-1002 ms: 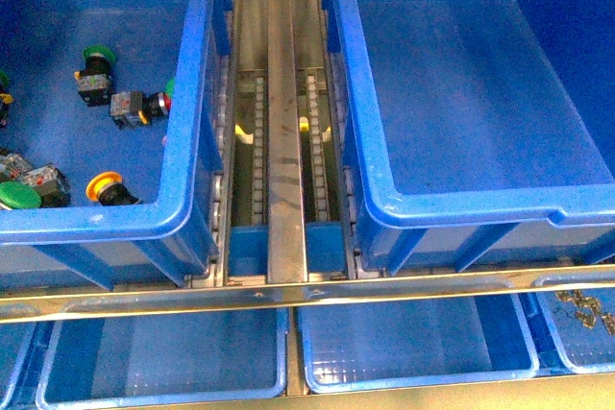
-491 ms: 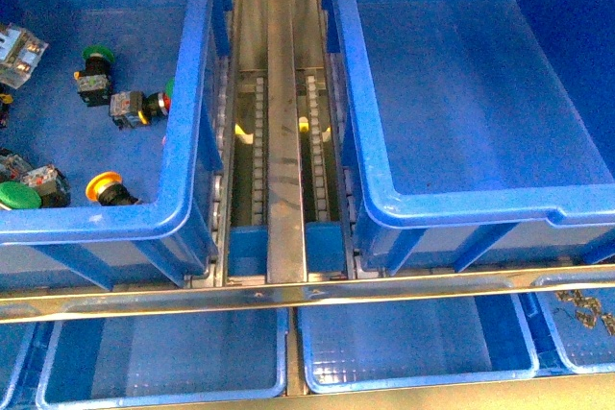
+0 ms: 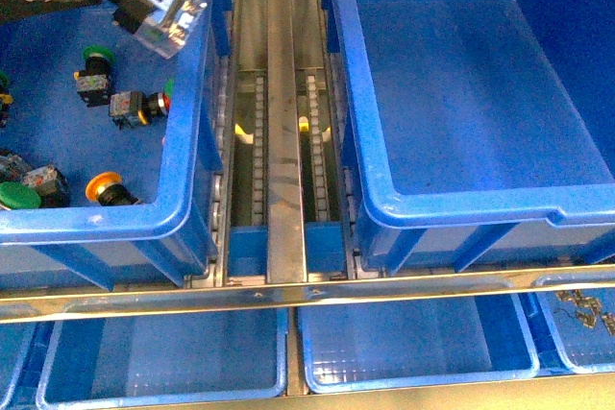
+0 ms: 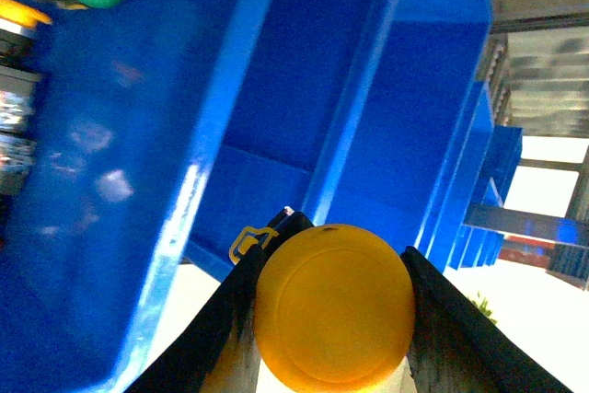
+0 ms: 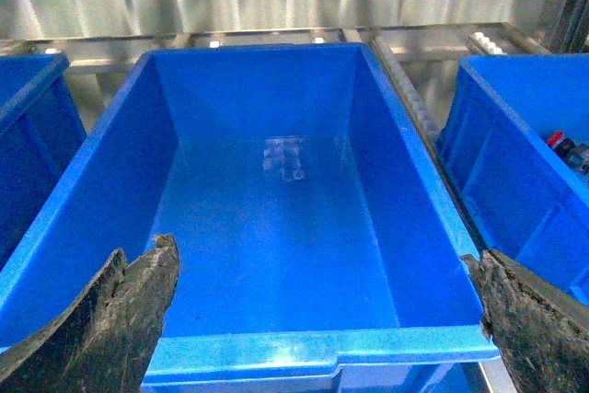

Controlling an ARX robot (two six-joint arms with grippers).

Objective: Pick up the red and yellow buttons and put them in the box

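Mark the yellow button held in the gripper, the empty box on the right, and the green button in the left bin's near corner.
yellow button (image 4: 333,306): left wrist view, centre of its cap.
box (image 3: 461,206): front view, near rim.
green button (image 3: 17,196): front view, its cap.
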